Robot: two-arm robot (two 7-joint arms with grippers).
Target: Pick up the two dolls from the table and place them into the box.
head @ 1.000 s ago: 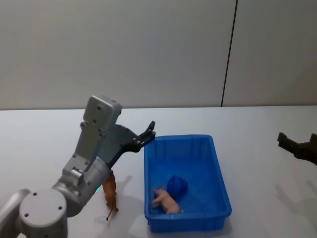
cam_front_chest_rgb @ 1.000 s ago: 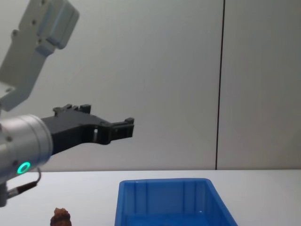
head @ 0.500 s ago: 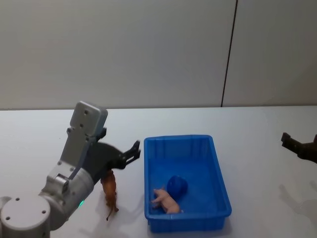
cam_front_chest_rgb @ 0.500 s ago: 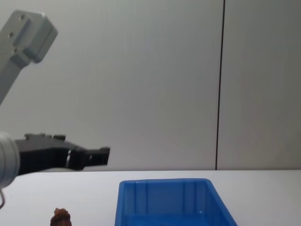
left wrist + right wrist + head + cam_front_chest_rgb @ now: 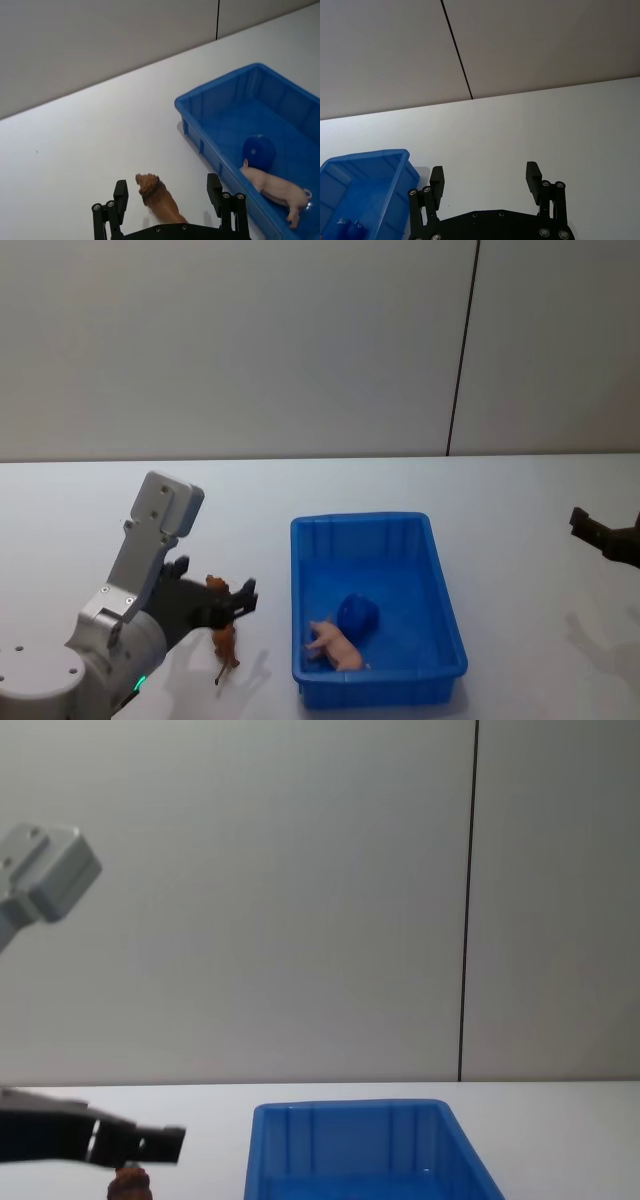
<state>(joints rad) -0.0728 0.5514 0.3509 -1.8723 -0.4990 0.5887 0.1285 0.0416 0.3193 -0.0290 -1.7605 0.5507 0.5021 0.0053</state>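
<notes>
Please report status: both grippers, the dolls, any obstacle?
Left gripper open, fingers either side of brown doll on table. Right gripper open, idle at far right. Pink doll in blue box. Nothing in the way.

soft, fairly bright indoor light falls evenly from above. the white table [image 5: 420, 485] looks matte and evenly lit, and so does the grey wall [image 5: 250, 340]. the brown doll [image 5: 224, 635] throws a faint shadow toward the blue box [image 5: 445, 590]. a pale, soft-edged shadow lies on the table below the right gripper [image 5: 605, 535].
</notes>
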